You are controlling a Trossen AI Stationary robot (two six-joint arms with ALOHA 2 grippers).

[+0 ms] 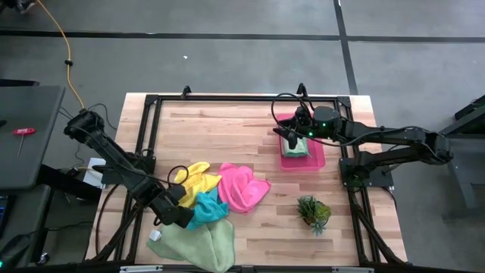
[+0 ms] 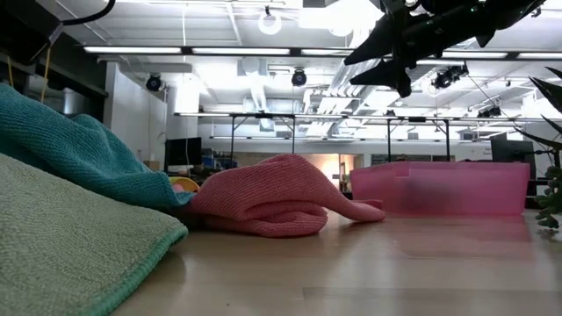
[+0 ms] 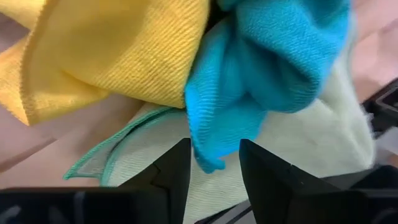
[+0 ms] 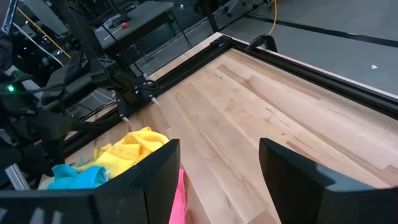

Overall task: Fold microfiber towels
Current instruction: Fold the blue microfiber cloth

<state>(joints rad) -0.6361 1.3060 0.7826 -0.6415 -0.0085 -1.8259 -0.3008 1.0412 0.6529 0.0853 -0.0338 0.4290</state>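
Four microfiber towels lie heaped at the table's near left: yellow [image 1: 195, 180], hot pink [image 1: 241, 187], teal [image 1: 204, 208] and pale green [image 1: 197, 244]. The teal one lies partly on the pale green one. My left gripper [image 3: 214, 165] slants down over the heap and is open. A hanging corner of the teal towel [image 3: 208, 149] sits between its fingers, with pale green cloth showing beside it. My right gripper [image 4: 217, 168] is open and holds nothing, above the pink tray [image 1: 318, 159]. A folded pale green towel [image 1: 294, 148] lies in that tray.
A small spiky green plant [image 1: 313, 212] stands near the right front. The pink tray sits at the far right. Black frame rails [image 1: 227, 98] run along the table's edges. Bare wood [image 1: 220, 133] stretches across the far middle.
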